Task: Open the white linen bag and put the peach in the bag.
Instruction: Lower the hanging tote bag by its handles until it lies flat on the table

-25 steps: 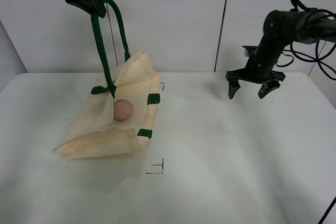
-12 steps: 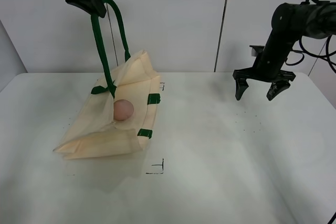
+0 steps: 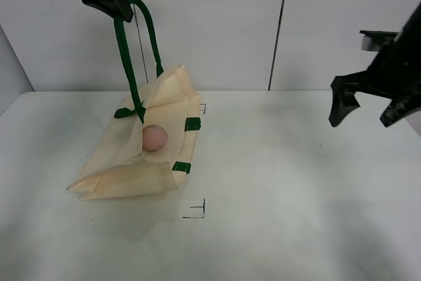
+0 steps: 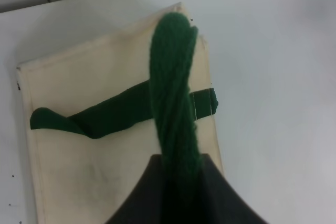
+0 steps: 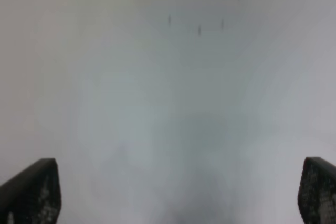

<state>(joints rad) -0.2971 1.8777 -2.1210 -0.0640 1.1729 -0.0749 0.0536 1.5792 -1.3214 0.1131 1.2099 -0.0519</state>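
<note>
Table [image 3: 283, 215] white, wall [image 3: 210, 24] pale. Peach [image 3: 154, 138] in bag [image 3: 125, 162], strap [image 3: 128, 64] clamped by left gripper [image 3: 120, 6]. Right gripper [image 3: 363, 120] spread wide, now farther right.

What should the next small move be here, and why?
Probably lower the left gripper and release the green strap: the peach already sits in the lifted mouth of the white linen bag, and the right gripper hangs open, empty, far to the side.
</note>
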